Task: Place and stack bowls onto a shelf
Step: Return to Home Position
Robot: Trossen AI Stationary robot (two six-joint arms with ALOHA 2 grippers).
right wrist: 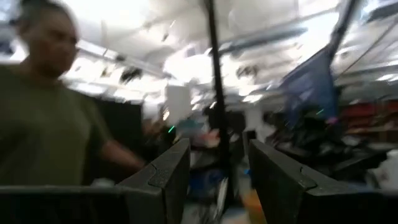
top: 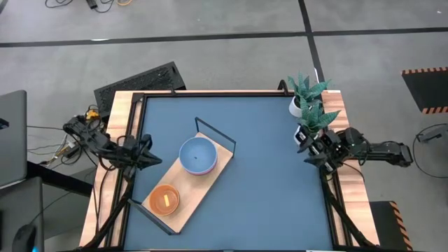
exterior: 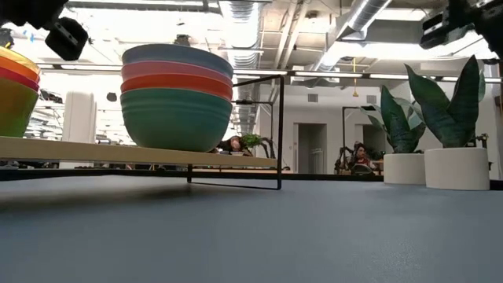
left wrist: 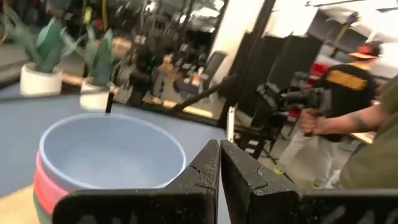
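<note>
A stack of bowls, pale blue on top over pink, red and teal [top: 198,155] [exterior: 178,94] [left wrist: 106,155], stands on the light-wood shelf [top: 183,183] [exterior: 134,153]. A second stack topped by an orange bowl [top: 164,199] [exterior: 14,90] sits nearer the shelf's near end. My left gripper [top: 155,159] [left wrist: 219,165] is shut, left of the blue-topped stack, touching nothing. My right gripper [top: 309,159] [right wrist: 214,180] is open at the table's right edge, raised, pointing into the room.
Two white pots with green plants [top: 306,105] [exterior: 440,130] stand at the far right corner, close to my right arm. The shelf's black wire frame [top: 215,133] [exterior: 280,130] rises at its far end. People show in the room beyond the table [left wrist: 348,106] [right wrist: 43,124].
</note>
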